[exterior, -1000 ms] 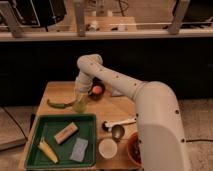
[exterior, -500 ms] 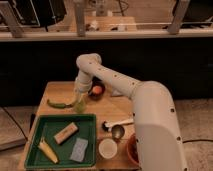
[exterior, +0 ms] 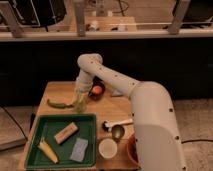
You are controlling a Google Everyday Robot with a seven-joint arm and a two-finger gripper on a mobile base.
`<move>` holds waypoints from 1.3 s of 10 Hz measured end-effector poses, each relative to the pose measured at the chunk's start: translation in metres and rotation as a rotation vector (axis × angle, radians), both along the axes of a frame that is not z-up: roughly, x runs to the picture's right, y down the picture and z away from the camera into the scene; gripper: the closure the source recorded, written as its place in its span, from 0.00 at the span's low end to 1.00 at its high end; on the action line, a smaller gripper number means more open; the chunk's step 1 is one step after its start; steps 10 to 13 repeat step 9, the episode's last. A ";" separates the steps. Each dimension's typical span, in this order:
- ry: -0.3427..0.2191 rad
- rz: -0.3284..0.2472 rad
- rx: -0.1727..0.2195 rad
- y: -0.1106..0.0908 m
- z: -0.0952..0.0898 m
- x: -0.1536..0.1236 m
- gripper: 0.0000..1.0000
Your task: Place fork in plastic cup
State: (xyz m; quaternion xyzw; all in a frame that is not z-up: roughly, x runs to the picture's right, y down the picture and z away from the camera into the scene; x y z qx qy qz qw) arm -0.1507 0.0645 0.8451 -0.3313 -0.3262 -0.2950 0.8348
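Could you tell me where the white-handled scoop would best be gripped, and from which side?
Probably mid-handle on the white-handled scoop, coming from above: it lies flat on the table, handle slim and straight, metal bowl too round to pinch. The pincer is far off, down at the plastic cup.

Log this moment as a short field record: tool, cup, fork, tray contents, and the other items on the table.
tool: the tool is at the end of the white arm, low over the plastic cup near the table's back left
fork: hidden, cannot be made out
tray: green tray at front left, holding a tan block, a yellow item and a grey-blue sponge
left of cup: green pepper
right of tray: white cup, white-handled scoop
behind cup: dark bowl with an orange item
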 end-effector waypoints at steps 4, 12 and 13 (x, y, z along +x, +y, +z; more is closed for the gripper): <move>-0.013 -0.015 0.002 0.001 -0.002 0.001 0.20; -0.024 0.017 0.017 0.000 -0.003 0.011 0.20; -0.024 0.017 0.017 0.000 -0.003 0.011 0.20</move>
